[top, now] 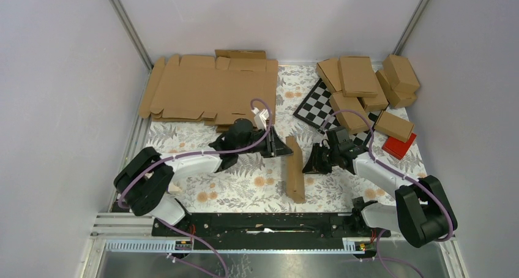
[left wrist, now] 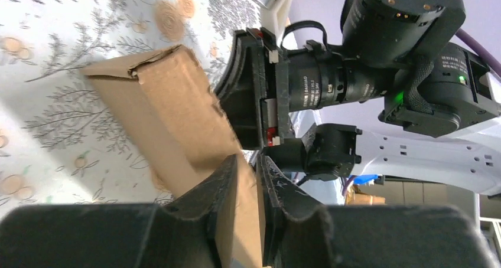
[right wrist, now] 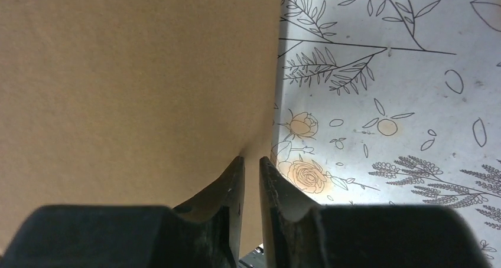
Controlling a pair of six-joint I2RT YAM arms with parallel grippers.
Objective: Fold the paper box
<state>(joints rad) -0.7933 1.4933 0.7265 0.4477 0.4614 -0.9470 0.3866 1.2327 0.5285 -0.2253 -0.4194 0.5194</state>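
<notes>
Left jaws: we found them nearly closed, with nothing between them, their tips at the side of the paper box point(left wrist: 165, 103). Right jaws: only a slit showed between them, with the box's face beyond it; we read that as no grip. The box stood as a slim oblong on the floral bench point(top: 232, 192), running near to far, with the left jaws at its far end and the right jaws on the opposite side. Farther out we noted flat cardboard blanks point(top: 211, 91) at far left, then folded cartons point(top: 358, 76), a chequered board point(top: 315, 103) and a red block point(top: 399, 146) at far right.

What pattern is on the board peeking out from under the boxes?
The board has black-and-white squares, like a chessboard; the top view shows it best.
</notes>
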